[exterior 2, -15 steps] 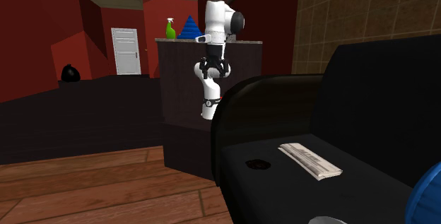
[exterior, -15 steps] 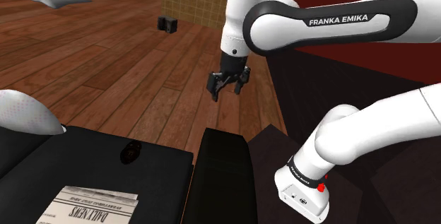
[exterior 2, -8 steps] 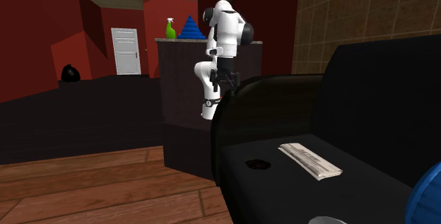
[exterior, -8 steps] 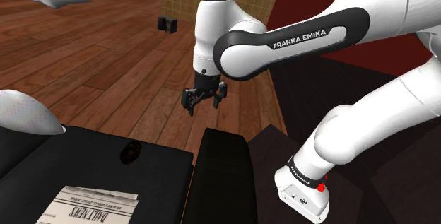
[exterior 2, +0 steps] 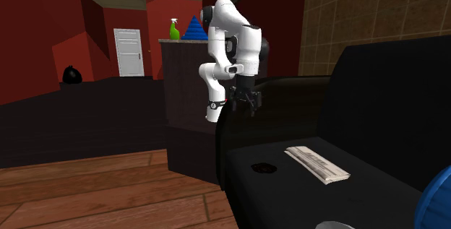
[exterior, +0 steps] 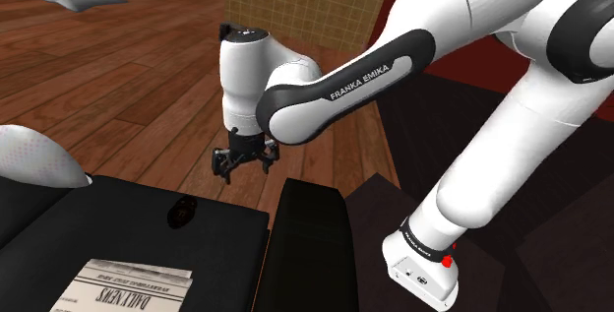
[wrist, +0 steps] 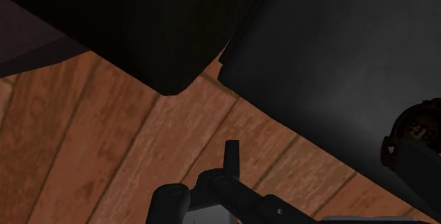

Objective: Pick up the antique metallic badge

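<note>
badge point(exterior: 181, 211) lies untouched on the black sofa seat point(exterior: 123, 217), and the gripper point(exterior: 243, 169), fingers apart and empty, has swung down and closer to it, so the approach looks under way.

— Where is the badge point(exterior: 181, 212) lying?
— It is lying flat on the black seat point(exterior: 123, 212), close to the edge that is facing the wood floor point(exterior: 148, 84).
— How is it looking?
— It is showing as a small, dark, roundish piece. In the wrist view the badge point(wrist: 417, 134) is showing a brownish, uneven rim, and the picture's edge is cutting it off.
— Is anything touching it?
— No. It is sitting alone, near the newspaper point(exterior: 123, 282) but apart from it.
</note>
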